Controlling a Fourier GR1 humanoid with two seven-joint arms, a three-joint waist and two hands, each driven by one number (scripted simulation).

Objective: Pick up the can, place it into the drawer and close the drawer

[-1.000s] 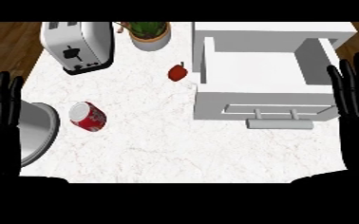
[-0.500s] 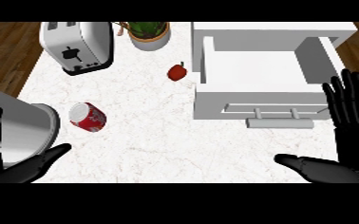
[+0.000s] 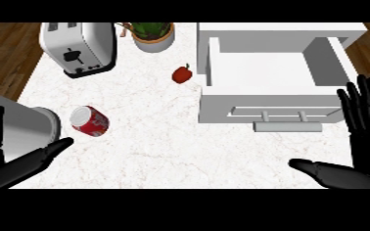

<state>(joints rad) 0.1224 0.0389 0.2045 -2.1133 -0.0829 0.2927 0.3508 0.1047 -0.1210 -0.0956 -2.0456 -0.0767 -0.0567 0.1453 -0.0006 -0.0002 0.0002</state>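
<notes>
A red can (image 3: 89, 120) with a white top stands upright on the white counter, at the left. The white drawer (image 3: 217, 80) stands pulled open at the right, its inside bare and its handle (image 3: 287, 126) facing me. My left hand (image 3: 30, 163) shows at the lower left corner, open, below and left of the can and apart from it. At the right edge my right hand (image 3: 356, 112) is open with fingers straight, beside the drawer's front, and its thumb stretches along the lower right. Neither hand holds anything.
A silver toaster (image 3: 80, 48) stands at the back left, a potted plant (image 3: 151, 33) behind the middle. A small red fruit (image 3: 182, 74) lies just left of the drawer. A rounded grey object sits close to the can. Wooden floor borders the counter's left.
Both hands have swung in from the side edges towards the counter's lower corners, the thumbs now showing. The can and the drawer have not moved.
</notes>
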